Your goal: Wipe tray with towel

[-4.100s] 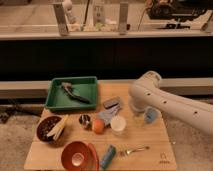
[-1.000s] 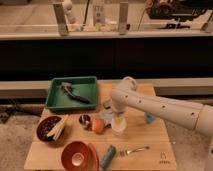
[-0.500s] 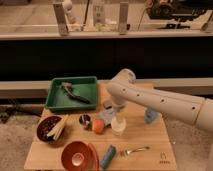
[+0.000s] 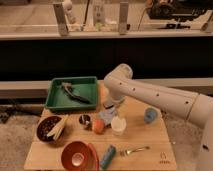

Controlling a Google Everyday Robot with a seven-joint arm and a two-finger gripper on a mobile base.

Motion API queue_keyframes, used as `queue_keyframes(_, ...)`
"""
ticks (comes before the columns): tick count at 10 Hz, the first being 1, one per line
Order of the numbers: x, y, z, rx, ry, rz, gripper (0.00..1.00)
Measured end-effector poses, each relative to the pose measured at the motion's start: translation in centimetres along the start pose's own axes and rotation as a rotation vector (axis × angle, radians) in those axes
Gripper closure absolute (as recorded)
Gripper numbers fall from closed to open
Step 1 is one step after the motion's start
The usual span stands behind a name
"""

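Observation:
The green tray (image 4: 55, 102) sits at the back left of the wooden table, with a dark utensil-like thing (image 4: 75, 93) lying in it. A grey towel (image 4: 105, 116) lies just right of the tray's near corner, partly under my arm. My white arm reaches in from the right, bends at the elbow (image 4: 118, 80) and points down. My gripper (image 4: 111, 104) is well above the towel, right of the tray. The arm hides part of the gripper.
Near the towel are an orange fruit (image 4: 98, 126), a white cup (image 4: 118, 125) and a small dark item (image 4: 85, 119). Also on the table are a blue cup (image 4: 150, 115), a brown bowl with sticks (image 4: 50, 128), a red bowl (image 4: 77, 155), a blue object (image 4: 108, 156) and a fork (image 4: 134, 149).
My arm has swung left from the table's right side, and the gripper has come over the towel beside the tray. The objects have not moved.

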Motion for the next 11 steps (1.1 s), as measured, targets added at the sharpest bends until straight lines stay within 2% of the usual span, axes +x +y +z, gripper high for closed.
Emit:
queue_keyframes(1,0.2,-0.4,-0.1,0.006,-0.010,-0.035,0.20)
queue_keyframes(2,0.3,-0.7,-0.2,0.015,-0.024,-0.110,0.20)
queue_keyframes(4,-0.3,-1.1,-0.1,0.032,-0.041,-0.324,0.20)
queue_keyframes(5,-0.4,-1.0,0.1,0.038,-0.046,-0.452,0.20)
queue_keyframes(6,-0.4,-0.9,0.5,0.036,-0.049,-0.532,0.20)
queue_keyframes(9,0.0,-0.5,1.9,0.008,-0.049,-0.666,0.20)
queue_keyframes(11,0.3,-0.7,3.7,-0.010,-0.054,-0.701,0.20)
